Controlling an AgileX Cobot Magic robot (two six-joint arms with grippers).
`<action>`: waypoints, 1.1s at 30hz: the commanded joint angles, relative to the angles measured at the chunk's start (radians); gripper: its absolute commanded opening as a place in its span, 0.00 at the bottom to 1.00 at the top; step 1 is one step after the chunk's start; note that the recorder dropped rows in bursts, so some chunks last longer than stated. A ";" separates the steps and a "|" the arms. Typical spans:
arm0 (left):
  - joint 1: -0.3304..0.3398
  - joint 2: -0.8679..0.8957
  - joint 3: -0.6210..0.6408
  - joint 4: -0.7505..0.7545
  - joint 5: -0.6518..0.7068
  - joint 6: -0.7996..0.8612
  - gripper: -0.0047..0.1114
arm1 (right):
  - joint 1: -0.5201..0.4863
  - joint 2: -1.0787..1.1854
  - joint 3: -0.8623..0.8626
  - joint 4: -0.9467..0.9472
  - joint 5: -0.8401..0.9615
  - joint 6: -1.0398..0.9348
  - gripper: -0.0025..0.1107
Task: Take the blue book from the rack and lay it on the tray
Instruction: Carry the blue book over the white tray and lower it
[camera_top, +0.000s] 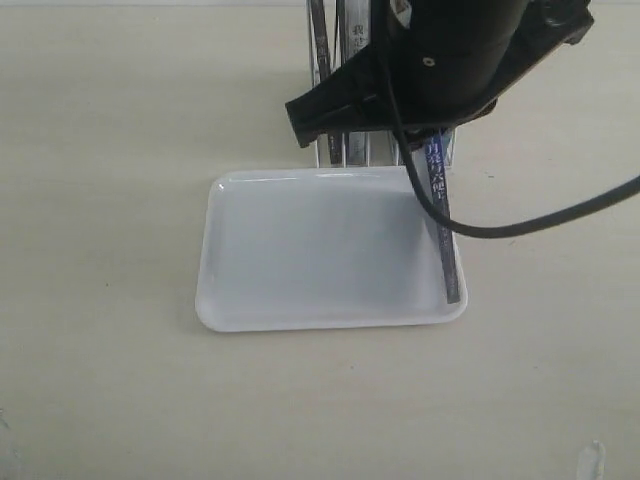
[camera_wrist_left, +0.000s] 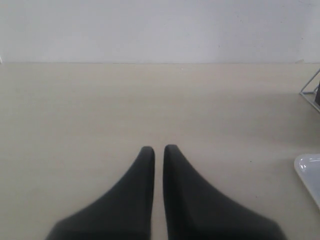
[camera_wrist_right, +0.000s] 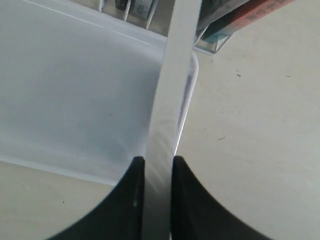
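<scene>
Blue book (camera_top: 443, 225) is hanging on edge over the right side of the tray (camera_top: 215, 300), clamped between the right fingers (camera_wrist_right: 125, 200). The left fingers (camera_wrist_left: 135, 200) are resting together. Releasing now is risking a topple onto the worktop (camera_top: 560, 350).

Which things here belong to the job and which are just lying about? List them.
Job: blue book, held by the right gripper; tray; rack.
Lying about: other books in the rack; left gripper, shut on nothing.
</scene>
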 joint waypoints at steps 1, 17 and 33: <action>-0.009 -0.002 0.004 0.002 -0.006 0.002 0.09 | -0.001 0.002 -0.007 0.073 -0.103 0.010 0.02; -0.009 -0.002 0.004 0.002 -0.006 0.002 0.09 | -0.001 0.129 -0.007 0.123 -0.003 -0.022 0.02; -0.009 -0.002 0.004 0.002 -0.006 0.002 0.09 | 0.000 0.159 -0.009 0.248 -0.127 -0.060 0.30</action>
